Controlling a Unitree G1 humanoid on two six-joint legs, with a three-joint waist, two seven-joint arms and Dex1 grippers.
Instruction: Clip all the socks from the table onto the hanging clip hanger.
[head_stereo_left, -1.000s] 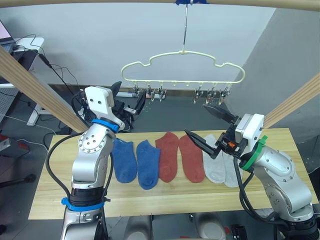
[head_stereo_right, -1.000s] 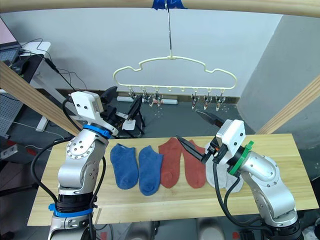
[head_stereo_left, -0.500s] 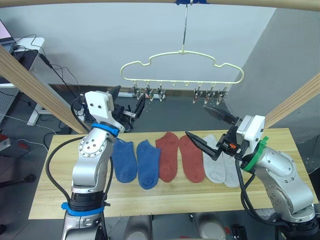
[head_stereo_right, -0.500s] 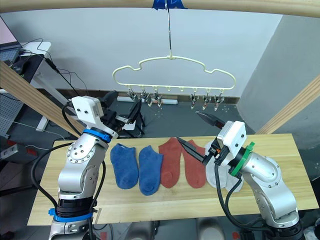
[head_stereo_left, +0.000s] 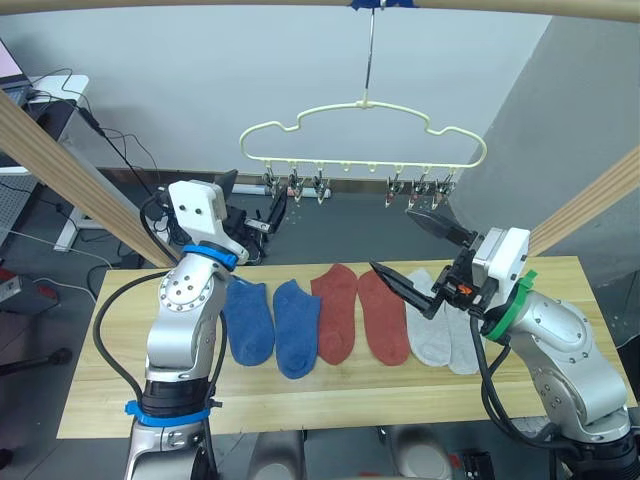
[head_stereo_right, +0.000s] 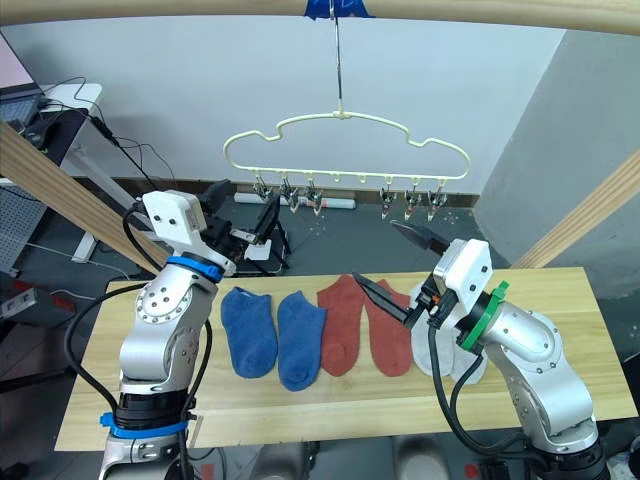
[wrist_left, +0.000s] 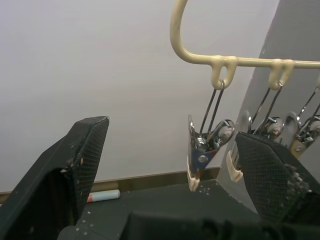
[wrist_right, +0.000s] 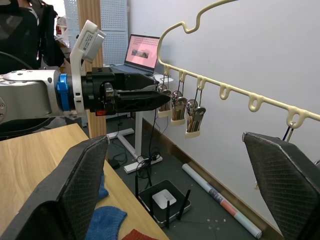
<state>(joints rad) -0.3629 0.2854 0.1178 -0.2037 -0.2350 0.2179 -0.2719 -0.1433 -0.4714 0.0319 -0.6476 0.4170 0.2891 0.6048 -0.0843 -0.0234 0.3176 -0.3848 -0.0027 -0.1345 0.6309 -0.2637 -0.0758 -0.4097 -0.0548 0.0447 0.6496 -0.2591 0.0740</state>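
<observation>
We are holding the left hand (head_stereo_left: 252, 198) raised beyond the far left edge of the tabletop (head_stereo_left: 330, 385), its two black fingers spread apart and grasping nothing. In the left wrist view those fingers (wrist_left: 75, 165) are flanking the leftmost metal clip (wrist_left: 200, 150) of the clip hanger (head_stereo_left: 365, 135), with the clip apart from both of them.

We are holding the right hand (head_stereo_left: 420, 255) up over the right part of the tabletop, likewise released: one finger is pointing up and left toward the hanger's right-side clips, the other is reaching low above the right rust red sock (head_stereo_left: 383, 315). It is carrying nothing.

The clip hanger is hanging by its long metal hook from the wooden pole (head_stereo_left: 200, 5) overhead, above and beyond the far edge of the tabletop, between the two hands. Its clips are dangling in two groups of three, all bare.

The socks are lying flat in a row across the middle of the tabletop: two blue socks (head_stereo_left: 272, 322) at left, two rust red at centre, and two light grey socks (head_stereo_left: 438, 330) at right, the grey pair partly hidden behind the right arm.

Beyond the tabletop, cables (head_stereo_left: 110, 140) are trailing over the grey floor (head_stereo_left: 340, 235).
</observation>
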